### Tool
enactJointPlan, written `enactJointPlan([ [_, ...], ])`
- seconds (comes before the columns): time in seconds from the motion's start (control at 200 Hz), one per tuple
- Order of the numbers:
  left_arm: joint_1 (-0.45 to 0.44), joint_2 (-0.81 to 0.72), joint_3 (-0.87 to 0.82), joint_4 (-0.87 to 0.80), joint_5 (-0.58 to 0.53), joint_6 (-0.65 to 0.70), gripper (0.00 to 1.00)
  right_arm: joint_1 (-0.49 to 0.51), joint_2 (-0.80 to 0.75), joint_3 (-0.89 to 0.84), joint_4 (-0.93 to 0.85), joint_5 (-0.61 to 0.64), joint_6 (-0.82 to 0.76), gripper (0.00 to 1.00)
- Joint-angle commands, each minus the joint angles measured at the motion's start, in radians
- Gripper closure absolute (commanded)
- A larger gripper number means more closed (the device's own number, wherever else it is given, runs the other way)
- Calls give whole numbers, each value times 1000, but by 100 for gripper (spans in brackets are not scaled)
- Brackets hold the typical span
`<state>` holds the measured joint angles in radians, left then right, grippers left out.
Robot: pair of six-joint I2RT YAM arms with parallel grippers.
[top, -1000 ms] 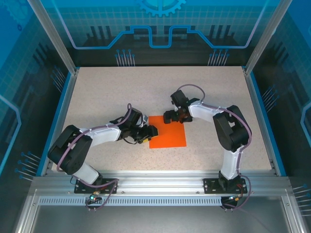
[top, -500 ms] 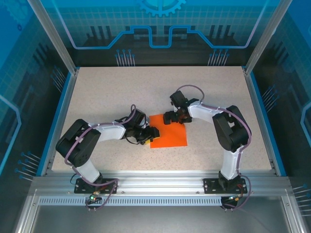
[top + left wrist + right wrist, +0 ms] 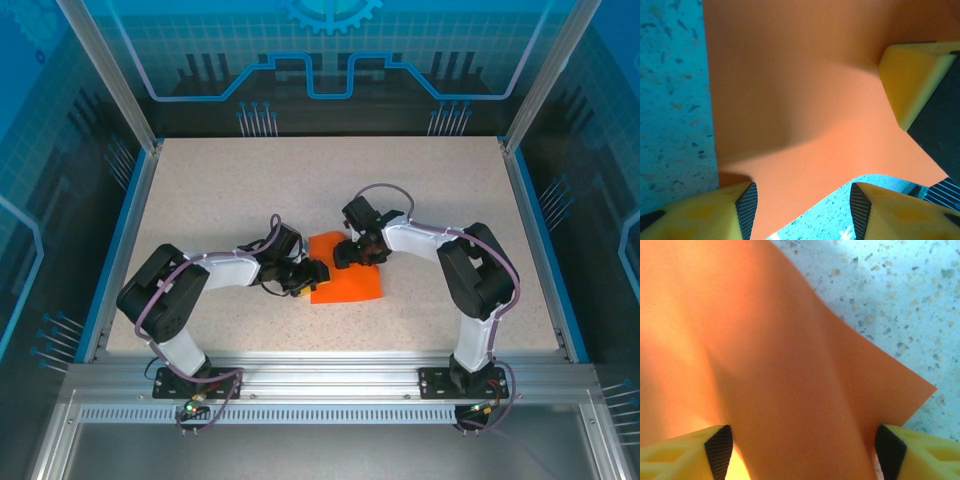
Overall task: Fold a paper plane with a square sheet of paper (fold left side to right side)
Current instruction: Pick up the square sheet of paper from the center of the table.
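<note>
Reaching inward from both sides, two arms bend low over one square sheet of paper (image 3: 352, 286) lying mid-desk (image 3: 220, 190). The left claw (image 3: 306, 276) straddles its left edge, released, fingers apart. The right claw (image 3: 346, 252) straddles the buckled far-right corner, likewise released. Bare desk surrounds the sheet on every side.

Robotics lab test cell, as I read it from the remote feed. The speckled table (image 3: 250, 190) has a blue edge and is boxed in by an aluminium extrusion frame (image 3: 100, 70). Tinted blue panels (image 3: 330, 60) carry printed gear and circuit graphics. The left arm (image 3: 215, 268) and right arm (image 3: 470, 270) are bolted to a slotted rail (image 3: 320, 385), with their cables (image 3: 385, 185) exposed.
</note>
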<state>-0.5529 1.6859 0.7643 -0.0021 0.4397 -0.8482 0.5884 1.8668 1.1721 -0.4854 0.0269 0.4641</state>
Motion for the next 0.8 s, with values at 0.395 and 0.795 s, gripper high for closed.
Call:
enactJointPlan([
  [0.395,55,-171,-12,-44,-88,73,35,-14,-99,-49,24,-112,-16,58],
  [0.795,306,-462,-164,185,93,125,22,-114,-403,-178,186,-351,-59,63],
])
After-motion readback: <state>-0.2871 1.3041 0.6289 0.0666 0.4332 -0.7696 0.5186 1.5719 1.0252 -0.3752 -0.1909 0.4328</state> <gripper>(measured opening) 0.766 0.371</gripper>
